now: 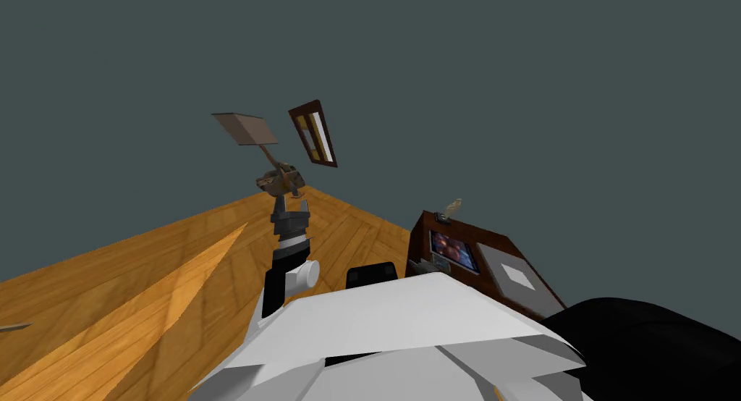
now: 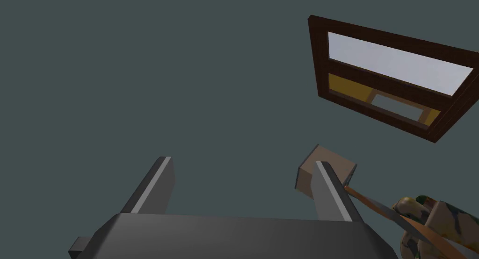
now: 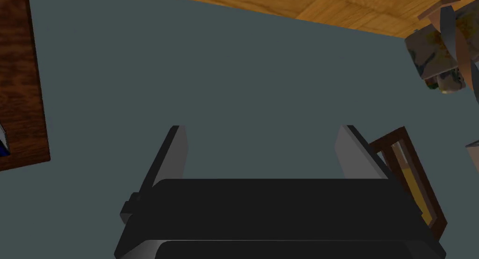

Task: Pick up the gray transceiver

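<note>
armchair: camouflage-brown, thin lamp stem slanting up toward grey wall | left tool: spread, lamp behind one finger | right tool: spread | wooden floor

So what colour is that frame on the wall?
Dark brown. The frame shows best in the left wrist view.

Dark wooden tabletop seen at the right, stood on a wood-plank floor, a grey slab (white square at its middle) laid flat on it, a colourful screen-like panel set just beside, a small pale object perched at the far edge.
</note>
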You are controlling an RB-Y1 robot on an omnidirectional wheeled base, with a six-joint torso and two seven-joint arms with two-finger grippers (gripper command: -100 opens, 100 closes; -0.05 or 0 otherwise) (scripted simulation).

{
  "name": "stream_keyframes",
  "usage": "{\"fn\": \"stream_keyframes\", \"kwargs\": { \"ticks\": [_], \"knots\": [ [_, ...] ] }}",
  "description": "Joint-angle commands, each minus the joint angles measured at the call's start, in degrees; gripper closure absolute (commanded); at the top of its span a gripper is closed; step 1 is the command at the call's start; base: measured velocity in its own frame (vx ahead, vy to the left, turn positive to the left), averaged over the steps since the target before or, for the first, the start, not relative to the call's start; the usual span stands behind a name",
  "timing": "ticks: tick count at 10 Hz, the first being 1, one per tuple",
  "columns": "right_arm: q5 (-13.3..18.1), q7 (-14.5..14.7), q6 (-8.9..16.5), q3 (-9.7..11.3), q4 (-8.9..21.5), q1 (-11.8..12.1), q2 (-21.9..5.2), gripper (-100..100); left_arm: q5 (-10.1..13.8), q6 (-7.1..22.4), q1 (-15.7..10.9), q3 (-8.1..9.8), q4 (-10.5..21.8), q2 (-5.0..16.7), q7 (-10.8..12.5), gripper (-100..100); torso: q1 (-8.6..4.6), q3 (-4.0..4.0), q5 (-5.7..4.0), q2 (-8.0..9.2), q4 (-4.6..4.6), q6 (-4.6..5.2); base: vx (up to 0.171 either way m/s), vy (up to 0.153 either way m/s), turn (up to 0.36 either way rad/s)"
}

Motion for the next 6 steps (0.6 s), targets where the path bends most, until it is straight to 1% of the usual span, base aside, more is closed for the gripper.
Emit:
{"fn": "stream_keyframes", "kwargs": {
  "ticks": [1,2,4,5,6],
  "knots": [
    [1.4,1.7,1.9,2.1,2.9,1.0,-1.9,-100,0.0,0.0,0.0,0.00,0.0,0.0,0.0,0,0.00,0.00,0.00,0.00,0.00,0.00,-0.005,-0.071,0.368],
    [1.4,1.7,1.9,2.1,3.4,1.0,-1.9,-100,0.0,0.0,0.0,0.00,0.0,0.0,0.0,0,-0.07,-0.01,-0.02,-0.01,0.00,0.01,-0.002,-0.057,0.293],
    [3.1,3.9,4.5,5.0,7.1,2.4,-4.0,-100,0.0,0.0,0.0,0.00,0.0,0.0,0.0,0,-0.03,-0.02,-0.01,-0.03,0.00,0.00,-0.003,-0.062,0.425],
    [3.1,3.9,4.5,5.0,7.1,2.4,-4.0,-100,0.0,0.0,0.0,0.01,0.0,0.0,0.0,0,-0.07,-0.01,-0.03,-0.02,-0.01,0.03,-0.003,-0.065,0.194],
    [3.9,4.9,5.7,6.3,8.8,3.0,-4.9,-100,0.0,0.0,0.0,0.01,0.0,0.0,0.0,0,-0.05,-0.02,-0.01,-0.04,-0.01,0.06,-0.009,-0.064,0.390]
  ]
}}
